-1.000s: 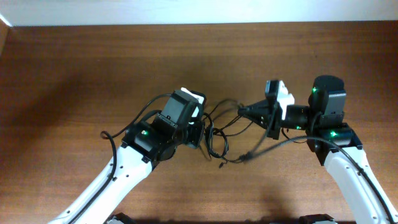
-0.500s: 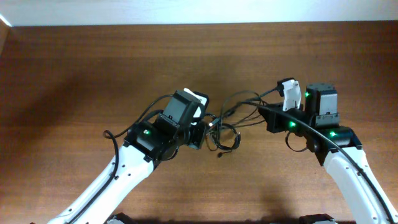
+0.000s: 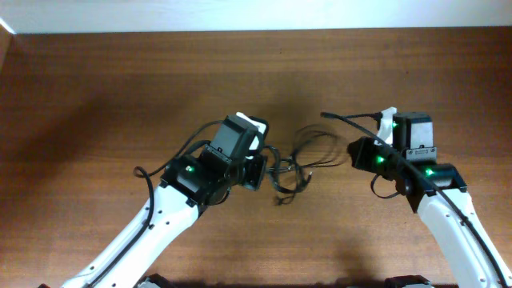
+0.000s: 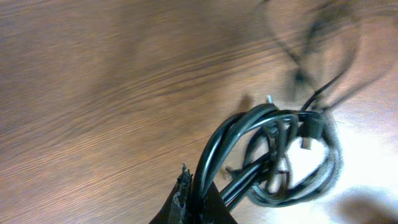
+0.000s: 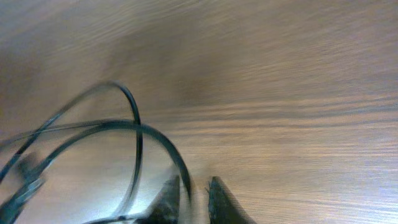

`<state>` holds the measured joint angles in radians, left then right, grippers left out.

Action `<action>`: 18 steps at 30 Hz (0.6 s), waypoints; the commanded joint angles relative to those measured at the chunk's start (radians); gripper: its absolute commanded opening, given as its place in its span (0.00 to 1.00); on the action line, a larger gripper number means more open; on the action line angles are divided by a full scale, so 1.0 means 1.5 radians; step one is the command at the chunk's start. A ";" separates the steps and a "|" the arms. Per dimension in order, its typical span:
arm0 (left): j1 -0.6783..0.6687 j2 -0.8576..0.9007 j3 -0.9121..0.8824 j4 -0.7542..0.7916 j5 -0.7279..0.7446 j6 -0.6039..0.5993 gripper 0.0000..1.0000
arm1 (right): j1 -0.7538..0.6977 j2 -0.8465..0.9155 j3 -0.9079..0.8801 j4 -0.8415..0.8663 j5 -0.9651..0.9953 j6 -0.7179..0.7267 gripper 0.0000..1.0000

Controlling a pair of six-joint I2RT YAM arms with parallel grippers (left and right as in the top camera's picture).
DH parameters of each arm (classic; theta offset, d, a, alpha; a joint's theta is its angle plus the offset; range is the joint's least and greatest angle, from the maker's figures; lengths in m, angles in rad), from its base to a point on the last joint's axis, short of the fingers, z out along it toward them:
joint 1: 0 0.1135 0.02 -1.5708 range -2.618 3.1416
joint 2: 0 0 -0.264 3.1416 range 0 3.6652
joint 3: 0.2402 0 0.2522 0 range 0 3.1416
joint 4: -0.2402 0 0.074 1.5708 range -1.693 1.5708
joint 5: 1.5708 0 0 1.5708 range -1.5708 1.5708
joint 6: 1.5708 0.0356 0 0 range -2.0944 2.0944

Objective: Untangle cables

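Left jaws: clamped on the cables (image 4: 219, 142); several black strands come out from between the tips at the bottom edge of the left wrist view.
Right jaws: almost together, with one strand (image 5: 142, 127) running down into the narrow gap, but opening and letting it go.
Left wrist view only: loops coiled just past the left jaws, with a dark plug (image 4: 309, 127) and a small metal tip (image 4: 268, 98) inside the coil. More thin loops sit further out, blurred.
Right wrist view only: two thin loops arc away to the left and cross each other. The lower left is blurred, so I cannot tell if they touch the desk (image 3: 120, 88).
Overhead only: the tangle (image 3: 290, 172) sits between the left arm (image 3: 160, 216) and the right arm (image 3: 448, 216), tight against the left jaws. Faint loops reach toward the right jaws. A bend of the right arm's own cable sticks out leftward above the right jaws. Only a little plug detail is visible here.
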<state>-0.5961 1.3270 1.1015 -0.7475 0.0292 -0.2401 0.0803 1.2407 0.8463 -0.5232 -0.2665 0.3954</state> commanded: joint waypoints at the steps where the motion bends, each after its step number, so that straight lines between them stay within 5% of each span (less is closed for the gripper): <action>1: 0.009 -0.001 -0.003 -0.001 -0.047 -0.002 0.00 | -0.011 -0.002 0.008 0.005 0.064 0.001 0.49; 3: 0.009 -0.001 -0.003 -0.001 -0.047 -0.002 0.00 | -0.011 -0.002 0.008 0.005 0.064 -0.015 0.61; 4: 0.009 -0.001 -0.003 -0.001 -0.047 -0.002 0.00 | -0.011 -0.002 0.008 0.005 0.064 -0.016 0.74; 10: 0.009 -0.001 -0.003 0.020 -0.047 -0.004 0.00 | -0.011 -0.002 0.008 0.005 0.063 -0.017 1.00; 18: 0.009 -0.002 -0.003 0.102 0.008 -0.004 0.00 | -0.010 -0.002 0.008 0.053 -0.179 -0.196 0.99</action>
<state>-0.5865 1.3270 1.0996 -0.6365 -0.0082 -0.2401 0.0669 1.2407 0.8463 -0.4603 -0.3534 0.2222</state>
